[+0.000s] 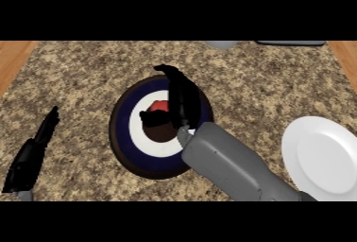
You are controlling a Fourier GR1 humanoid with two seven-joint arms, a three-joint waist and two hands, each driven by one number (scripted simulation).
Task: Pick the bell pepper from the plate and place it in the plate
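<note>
A dark blue plate (pixel 124 137) with a white ring around a dark brown centre lies in the middle of the speckled counter. On it sits a red bell pepper (pixel 160 105), mostly hidden under my right hand (pixel 180 101). That hand reaches over the plate with its fingers bent, their tips curling to the left near the far rim, while the thumb (pixel 150 116) sits left of the pepper; the hand is open. A plain white plate (pixel 324 156) lies at the right edge of the head view. My left hand (pixel 33 153) rests open at the lower left, fingers straight, away from both plates.
A pale grey object (pixel 222 45) and a dark flat object (pixel 289 43) sit at the counter's far edge. Wooden strips (pixel 14 56) border the counter on the left and the right.
</note>
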